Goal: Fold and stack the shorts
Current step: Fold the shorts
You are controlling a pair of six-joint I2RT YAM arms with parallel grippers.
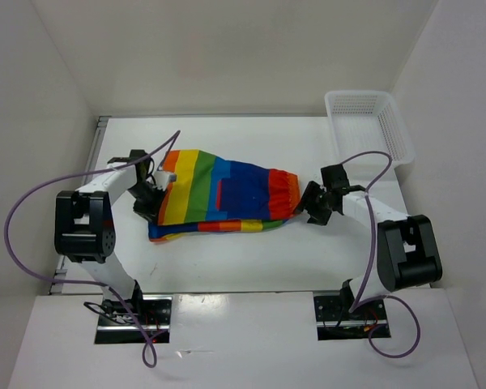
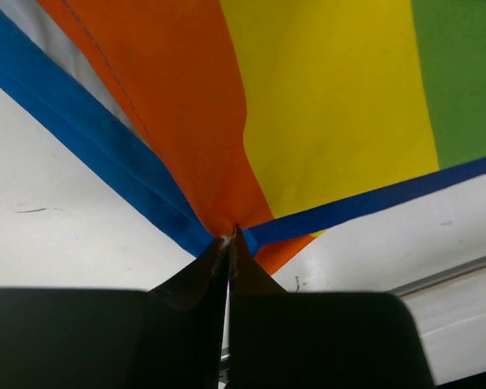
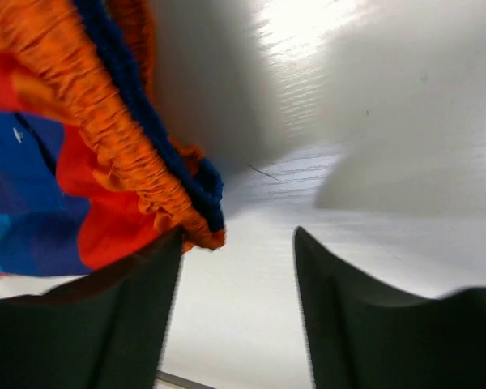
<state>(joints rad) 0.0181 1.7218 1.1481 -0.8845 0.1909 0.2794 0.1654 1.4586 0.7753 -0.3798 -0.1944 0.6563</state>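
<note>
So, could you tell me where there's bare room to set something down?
Bare table lies between the shorts and the arm bases, and between them and the far wall. Crowded: both shorts ends, at the left gripper and right gripper; the basket fills the far right corner.

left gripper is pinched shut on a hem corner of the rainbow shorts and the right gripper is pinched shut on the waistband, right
Not quite. The left gripper is shut on a hem corner of the shorts, but the right gripper is open: the right wrist view shows its fingers apart, with the waistband lying beside one finger, not clamped.
</note>
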